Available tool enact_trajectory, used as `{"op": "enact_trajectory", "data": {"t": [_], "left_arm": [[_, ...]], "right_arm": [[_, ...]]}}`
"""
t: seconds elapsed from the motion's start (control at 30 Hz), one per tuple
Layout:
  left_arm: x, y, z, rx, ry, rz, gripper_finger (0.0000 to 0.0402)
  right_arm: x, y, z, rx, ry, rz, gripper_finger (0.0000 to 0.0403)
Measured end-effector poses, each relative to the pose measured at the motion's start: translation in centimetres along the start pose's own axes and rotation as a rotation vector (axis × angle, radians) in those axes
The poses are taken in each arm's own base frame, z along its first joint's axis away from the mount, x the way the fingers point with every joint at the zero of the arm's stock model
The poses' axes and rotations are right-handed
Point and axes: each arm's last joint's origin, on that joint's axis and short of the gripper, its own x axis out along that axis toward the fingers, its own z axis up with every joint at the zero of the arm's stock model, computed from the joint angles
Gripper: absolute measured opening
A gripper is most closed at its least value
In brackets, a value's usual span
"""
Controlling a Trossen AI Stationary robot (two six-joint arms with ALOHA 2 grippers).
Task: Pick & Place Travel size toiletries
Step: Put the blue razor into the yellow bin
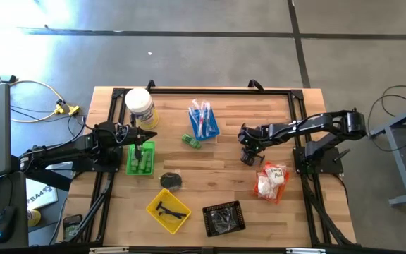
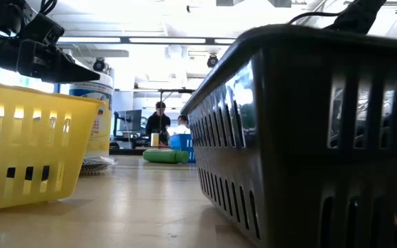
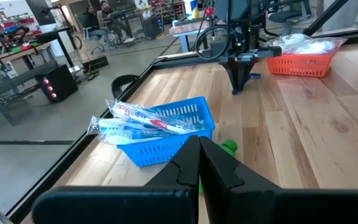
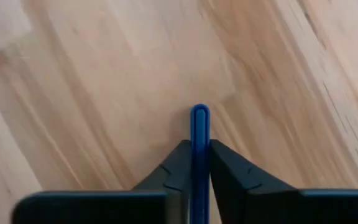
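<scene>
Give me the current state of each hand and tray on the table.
Right hand: shut on a thin blue item, above bare wood.
Left hand: shut, empty, over the green tray.
Blue tray: holds wrapped toothbrushes.
Orange tray: holds white sachets.
Green bottle: lying loose on the table.

We see the right gripper (image 4: 200, 163) pinching a thin flat piece (image 4: 200, 134) upright between its fingers (image 4: 232, 171), bare table (image 4: 104, 81) beyond their tips. Ahead of the left gripper's (image 3: 199, 163) closed fingertips sits a tray (image 3: 176, 127) holding wrapped toothbrushes (image 3: 138, 118).
</scene>
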Motion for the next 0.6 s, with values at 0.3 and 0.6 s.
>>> {"op": "enact_trajectory", "data": {"t": [0.3,0.6], "left_arm": [[0.0,0.0,0.0,-0.011,-0.005,0.001,0.0],[0.0,0.0,0.7,-0.264,-0.078,-0.063,0.0]], "right_arm": [[-0.4,1.1,1.8,-0.118,-0.15,0.068,0.0037],[-4.6,7.3,5.3,-0.629,-0.374,0.055,0.0019]]}}
